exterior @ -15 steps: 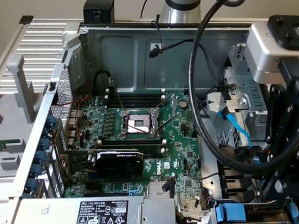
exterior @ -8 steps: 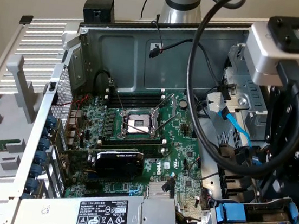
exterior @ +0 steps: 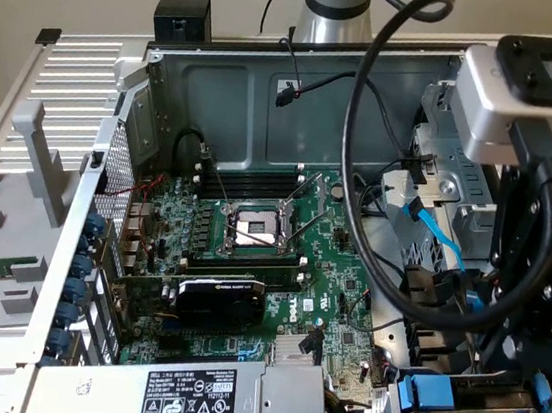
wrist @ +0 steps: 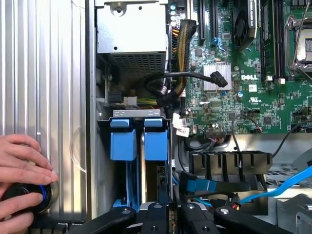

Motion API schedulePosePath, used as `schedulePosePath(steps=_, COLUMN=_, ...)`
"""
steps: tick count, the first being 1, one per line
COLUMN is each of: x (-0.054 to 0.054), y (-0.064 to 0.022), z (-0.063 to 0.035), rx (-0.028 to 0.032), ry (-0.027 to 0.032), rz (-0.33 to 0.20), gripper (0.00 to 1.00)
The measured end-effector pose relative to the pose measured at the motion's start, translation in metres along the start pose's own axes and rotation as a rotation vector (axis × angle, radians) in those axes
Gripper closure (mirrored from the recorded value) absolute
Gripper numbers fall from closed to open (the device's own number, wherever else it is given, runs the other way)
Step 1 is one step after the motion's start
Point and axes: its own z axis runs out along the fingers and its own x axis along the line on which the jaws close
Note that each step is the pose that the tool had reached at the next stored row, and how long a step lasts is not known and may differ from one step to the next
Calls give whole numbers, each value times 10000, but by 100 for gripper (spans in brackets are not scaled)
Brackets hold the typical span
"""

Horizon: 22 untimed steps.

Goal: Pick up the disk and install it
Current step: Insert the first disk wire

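Looked into an open computer case (exterior: 220, 89) lying flat, motherboard (exterior: 250, 254) exposed. Found the pincer (wrist: 170, 214) narrow, jaws nearly together, at the drive bay (wrist: 136, 113) on the exterior view's right; could not tell any grip. Judged the disk (wrist: 156, 144) the farther blue carrier, seated beside its twin (wrist: 122, 141). Best pressed straight along the rails, clear of the blue cable (wrist: 287, 181).

Bright blue carrier frames (wrist: 123, 139), green motherboard (exterior: 340, 340), black-and-white label (exterior: 194, 398), possibly silver ribbed panel (wrist: 44, 73).

I see smooth blue plastic carrier frames (wrist: 123, 145), a ribbed matt metal case panel (wrist: 44, 73) and glossy black cable (exterior: 352, 176).
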Motion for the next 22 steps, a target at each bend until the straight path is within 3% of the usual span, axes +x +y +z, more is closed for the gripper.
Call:
schedulePosePath(steps=6, x=44, y=-5, z=8, rx=-46, ry=-150, rz=44, gripper=84)
schedulePosePath(steps=16, x=98, y=-41, z=10, rx=-63, ry=-291, rz=41, gripper=84)
schedulePosePath(steps=22, x=114, y=-42, z=15, rx=-69, ry=-448, rz=34, gripper=84)
